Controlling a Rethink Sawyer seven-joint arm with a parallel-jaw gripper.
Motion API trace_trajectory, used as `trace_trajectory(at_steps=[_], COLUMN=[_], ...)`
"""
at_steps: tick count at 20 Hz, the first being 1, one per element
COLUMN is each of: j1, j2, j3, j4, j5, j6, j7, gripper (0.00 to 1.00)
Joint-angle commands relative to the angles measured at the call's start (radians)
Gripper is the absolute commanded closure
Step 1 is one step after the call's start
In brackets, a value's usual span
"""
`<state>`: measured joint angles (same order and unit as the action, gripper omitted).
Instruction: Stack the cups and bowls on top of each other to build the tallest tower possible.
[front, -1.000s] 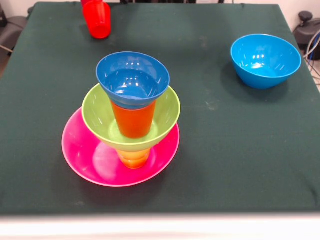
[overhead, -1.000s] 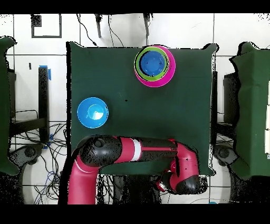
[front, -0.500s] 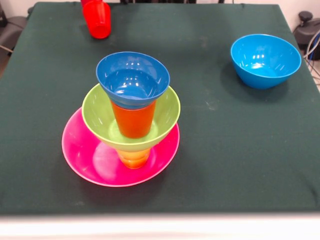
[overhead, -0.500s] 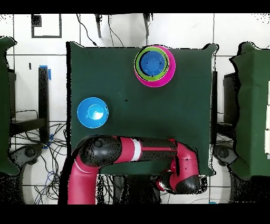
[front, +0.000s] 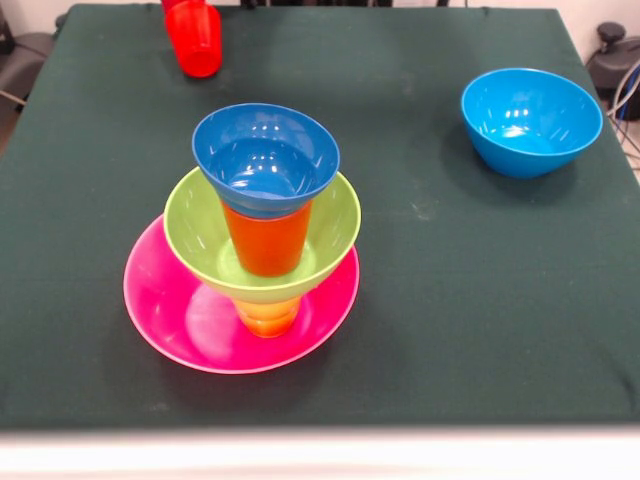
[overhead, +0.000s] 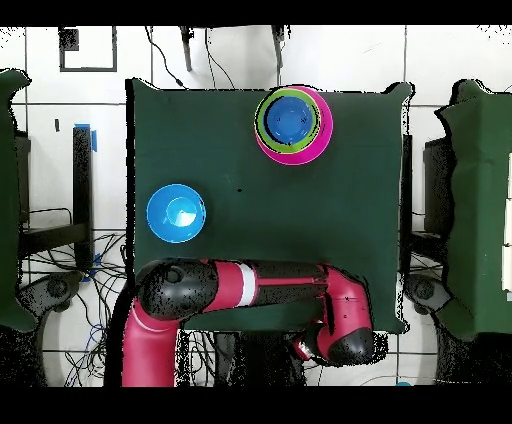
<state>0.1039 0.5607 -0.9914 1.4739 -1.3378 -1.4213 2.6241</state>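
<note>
The tower stands at the front left of the table in the front view. From the bottom up it is a wide pink bowl (front: 170, 320), a yellow cup (front: 268, 318), a lime green bowl (front: 335, 225), an orange cup (front: 268, 245) and a small dark blue bowl (front: 265, 160). From overhead the tower (overhead: 292, 122) shows as nested rings. A light blue bowl (front: 530, 120) sits alone at the far right. A red cup (front: 196, 40) stands at the far edge, left of centre, cut off by the picture's top. The arm's end (overhead: 345, 335) lies folded over the table's edge; the gripper itself shows from overhead.
The dark green cloth (front: 450, 300) covers the table. In the overhead view the red arm (overhead: 270, 285) lies along the table's bottom edge, close to the light blue bowl (overhead: 176, 213). Cables lie on the floor at the left.
In the overhead view the arm's elbow and wrist have shifted slightly left. The tower, the light blue bowl and the red cup have not moved.
</note>
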Motion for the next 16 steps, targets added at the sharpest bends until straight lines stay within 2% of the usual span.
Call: trace_trajectory(at_steps=[1, 5, 11, 16], j1=[0.051, 0.078, 0.111, 0.112], j2=[0.054, 0.028, -0.017, -0.043], j3=[0.194, 0.225, 0.269, 0.305], j4=[-0.215, -0.163, -0.105, -0.054], j5=[0.253, 0.276, 0.267, 0.263], j6=[0.494, 0.502, 0.521, 0.527], j7=[0.254, 0.252, 0.266, 0.218], gripper=[0.00, 0.00, 0.00, 0.00])
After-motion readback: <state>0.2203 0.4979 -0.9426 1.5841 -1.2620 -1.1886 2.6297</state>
